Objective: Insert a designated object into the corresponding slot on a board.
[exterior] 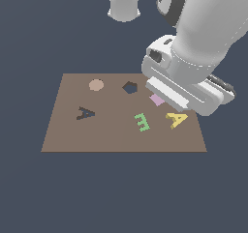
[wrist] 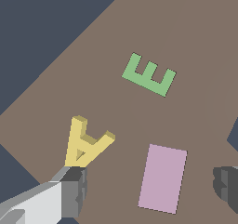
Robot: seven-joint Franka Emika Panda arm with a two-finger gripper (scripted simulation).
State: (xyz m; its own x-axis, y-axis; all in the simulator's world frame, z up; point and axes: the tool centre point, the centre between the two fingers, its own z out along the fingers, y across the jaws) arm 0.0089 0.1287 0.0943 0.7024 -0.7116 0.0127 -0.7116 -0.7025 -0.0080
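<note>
The designated object, a flat yellow letter A block [exterior: 177,119] [wrist: 86,143], lies on the brown board [exterior: 111,138] near the edge at the exterior view's right. The slot, a dark A-shaped recess [exterior: 85,113], is at the exterior view's left and is out of the wrist view. My gripper [wrist: 149,187] is open and hovers over the pink rectangular block. One of its fingers [wrist: 74,190] is right beside the yellow A's top. The white hand [exterior: 186,89] hides the fingers in the exterior view.
A green letter E block [exterior: 142,122] [wrist: 149,75] lies between slot and yellow A. The pink rectangular block [exterior: 156,100] [wrist: 162,177] sits partly under the hand. A dark blue pentagon recess [exterior: 130,87] and a tan round shape [exterior: 96,85] lie along the board's far side.
</note>
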